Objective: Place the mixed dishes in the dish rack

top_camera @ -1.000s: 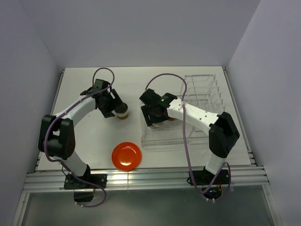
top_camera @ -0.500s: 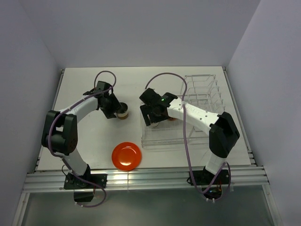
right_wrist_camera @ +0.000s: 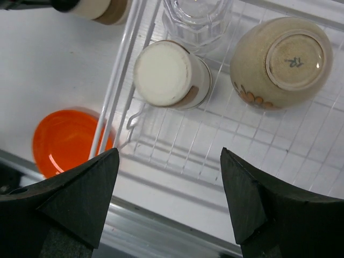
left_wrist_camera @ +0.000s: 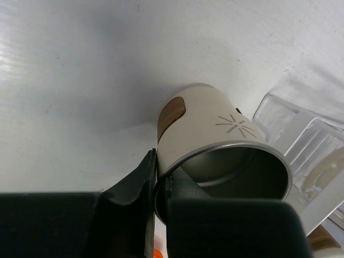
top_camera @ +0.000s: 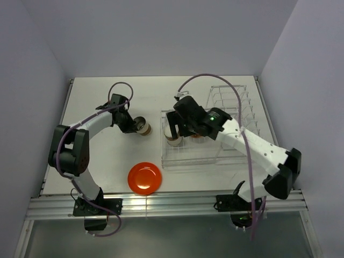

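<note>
My right gripper (right_wrist_camera: 167, 180) rose above dish rack (right_wrist_camera: 226, 134), wide open, empty. My left gripper (left_wrist_camera: 160, 183) pinches 1 cup (left_wrist_camera: 204, 123) at rim: light, rigid, probably slippery.

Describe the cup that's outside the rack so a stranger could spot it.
Find the clear rack on the right. Just off its left edge, the left gripper pinches a cup by the rim. Unlike the upside-down cup inside, it is tilted, mouth showing.
</note>
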You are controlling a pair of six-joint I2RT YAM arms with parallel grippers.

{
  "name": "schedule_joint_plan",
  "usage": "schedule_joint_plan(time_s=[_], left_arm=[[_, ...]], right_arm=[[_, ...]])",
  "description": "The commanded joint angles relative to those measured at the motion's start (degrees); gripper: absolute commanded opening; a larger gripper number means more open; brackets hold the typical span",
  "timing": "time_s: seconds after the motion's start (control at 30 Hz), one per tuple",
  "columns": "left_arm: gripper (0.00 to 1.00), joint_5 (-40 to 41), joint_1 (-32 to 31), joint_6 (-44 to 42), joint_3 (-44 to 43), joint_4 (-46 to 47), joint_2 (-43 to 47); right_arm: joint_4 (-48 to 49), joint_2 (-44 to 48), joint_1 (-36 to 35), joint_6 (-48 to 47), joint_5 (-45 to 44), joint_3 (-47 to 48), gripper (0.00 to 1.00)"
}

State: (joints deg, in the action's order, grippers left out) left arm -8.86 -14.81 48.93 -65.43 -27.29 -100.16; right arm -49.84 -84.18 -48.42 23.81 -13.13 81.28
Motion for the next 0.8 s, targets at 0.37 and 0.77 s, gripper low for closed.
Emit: schedule_joint_plan(time_s=[0.37,0.77], left_arm=[[0.00,-4.4,0.1,3.0,8.1,-7.6,43.4],[0.00,-32.7,0.2,25.7,21.9,18.8,64.4]], right_arm=[[7.7,18.4,-0.5,3.3,11.6,-5.5,0.84],[34.9,26.6,0.3,12.7,39.6,-14.0,0.85]])
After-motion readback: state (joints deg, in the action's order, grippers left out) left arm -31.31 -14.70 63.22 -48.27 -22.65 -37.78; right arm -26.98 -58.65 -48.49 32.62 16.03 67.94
